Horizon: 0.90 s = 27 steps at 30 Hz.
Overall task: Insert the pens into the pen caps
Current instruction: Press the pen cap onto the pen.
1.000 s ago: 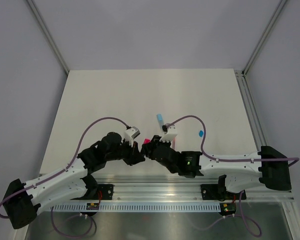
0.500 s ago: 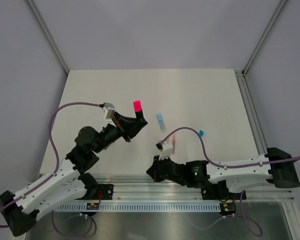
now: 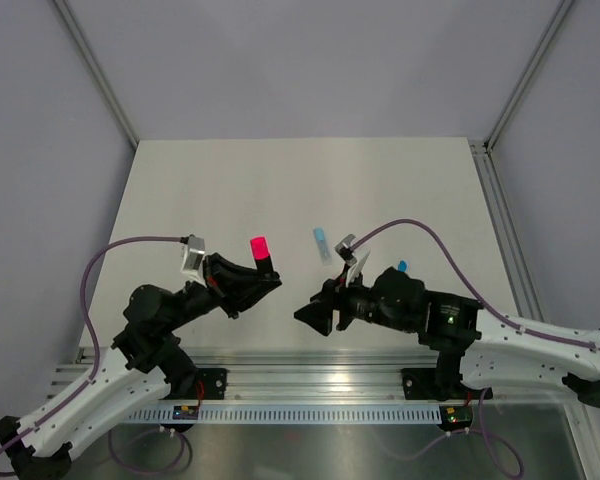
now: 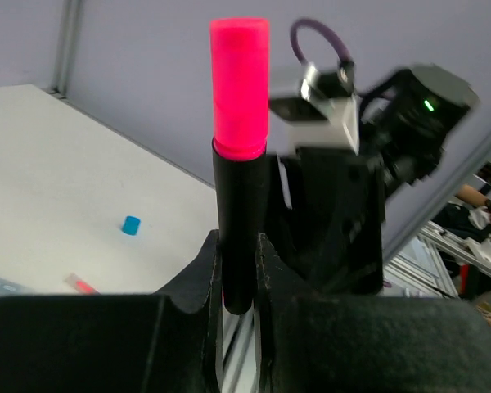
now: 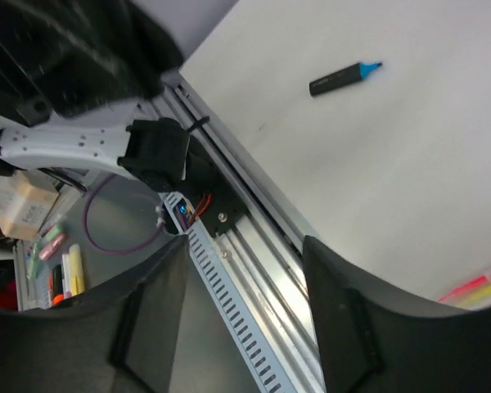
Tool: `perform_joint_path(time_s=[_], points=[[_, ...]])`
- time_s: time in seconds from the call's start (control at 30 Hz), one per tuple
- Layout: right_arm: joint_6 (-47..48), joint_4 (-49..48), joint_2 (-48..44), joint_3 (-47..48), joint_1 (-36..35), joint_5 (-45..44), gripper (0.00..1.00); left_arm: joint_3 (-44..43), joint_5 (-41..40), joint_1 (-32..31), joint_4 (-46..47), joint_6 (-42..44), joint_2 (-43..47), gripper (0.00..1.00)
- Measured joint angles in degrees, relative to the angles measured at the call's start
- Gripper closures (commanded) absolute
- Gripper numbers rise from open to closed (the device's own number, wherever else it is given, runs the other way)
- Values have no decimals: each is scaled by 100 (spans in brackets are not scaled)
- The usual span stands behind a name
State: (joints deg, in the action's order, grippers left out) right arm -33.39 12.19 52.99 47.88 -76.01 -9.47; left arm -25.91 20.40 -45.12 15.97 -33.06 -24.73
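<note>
My left gripper [image 3: 264, 278] is shut on a black-barrelled marker [image 4: 240, 221] with a bright pink cap [image 3: 259, 247] on its upper end, held upright above the table. In the left wrist view the cap [image 4: 240, 90] stands above the fingers. My right gripper [image 3: 315, 315] is open and empty, raised near the table's front edge, facing the left one. A pale-blue pen [image 3: 323, 243] lies mid-table. A blue cap [image 3: 402, 266] lies right of it and also shows in the left wrist view [image 4: 131, 225]. A black marker with a blue tip [image 5: 344, 78] lies on the table.
Thin pink and yellow sticks [image 5: 483, 288] lie on the table at the edge of the right wrist view; a red-pink one [image 4: 80, 284] shows in the left wrist view. The aluminium rail [image 3: 310, 365] runs along the table's front edge under the right gripper [image 5: 244, 254].
The grippers were together at the table's front middle, then parted. My left gripper carried the pink-capped marker up and left, then back toward me. My right gripper rose and turned left.
</note>
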Motion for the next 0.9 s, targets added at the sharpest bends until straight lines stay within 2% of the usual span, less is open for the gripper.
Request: perform_joint_path(time_s=[0.13, 0.43, 0.6, 0.9], points=[[680, -22, -417, 273, 1021, 960, 16, 28, 479, -4, -48, -184, 151, 100], [1497, -367, 105, 1770, 1628, 1947, 11, 28, 1169, -4, 26, -420, 9, 100], [1521, -688, 514, 2024, 1655, 2153, 12, 28, 1384, -4, 39, -487, -225, 100], [1414, -1080, 1045, 2085, 1668, 2363, 29, 28, 1436, -4, 46, -501, -330, 100]])
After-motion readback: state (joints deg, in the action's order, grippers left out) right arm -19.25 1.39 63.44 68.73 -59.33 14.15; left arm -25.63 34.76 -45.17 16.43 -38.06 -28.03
